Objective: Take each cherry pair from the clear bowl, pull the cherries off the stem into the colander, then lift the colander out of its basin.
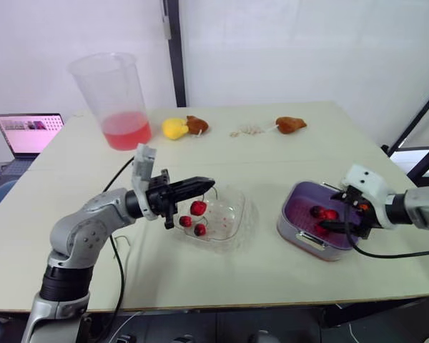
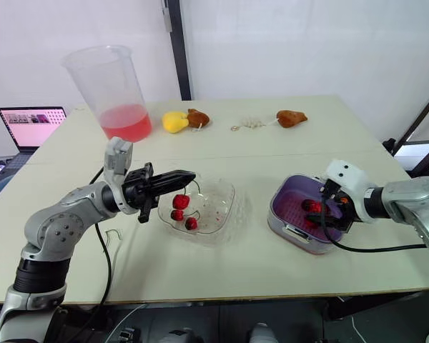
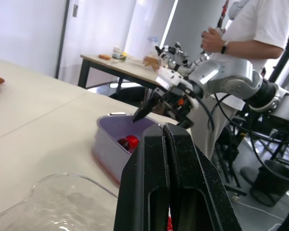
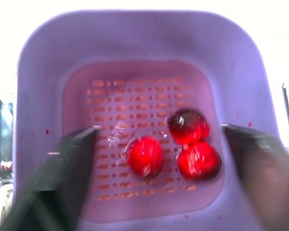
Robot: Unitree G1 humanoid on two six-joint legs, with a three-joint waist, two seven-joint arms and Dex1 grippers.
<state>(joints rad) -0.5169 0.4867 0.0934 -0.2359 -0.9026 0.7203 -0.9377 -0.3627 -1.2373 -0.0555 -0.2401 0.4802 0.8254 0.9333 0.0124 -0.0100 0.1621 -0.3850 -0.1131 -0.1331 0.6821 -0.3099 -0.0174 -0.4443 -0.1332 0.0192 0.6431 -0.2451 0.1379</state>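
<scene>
Left eye view has the left gripper held over the clear bowl, which sits near the bench's front edge, about midway along it. Its fingers are pressed together and lie nearly level, their long axis pointing toward the bench's right edge. A stem is pinched between them, with a cherry hanging from it. 2 bowl cherries lie well below the fingertips, so reaching them looks like a long drop for this arm, which is by far the nearer.

Toward the front right corner, the purple colander rests inside its basin. The right gripper hangs above the colander's middle with its fingers spread wide apart, 1 on each side of 3 colander cherries lying loose on the perforated floor.

With fruit left in the bowl, the stem-pulling step seems unfinished, and the colander has not yet been lifted.
</scene>
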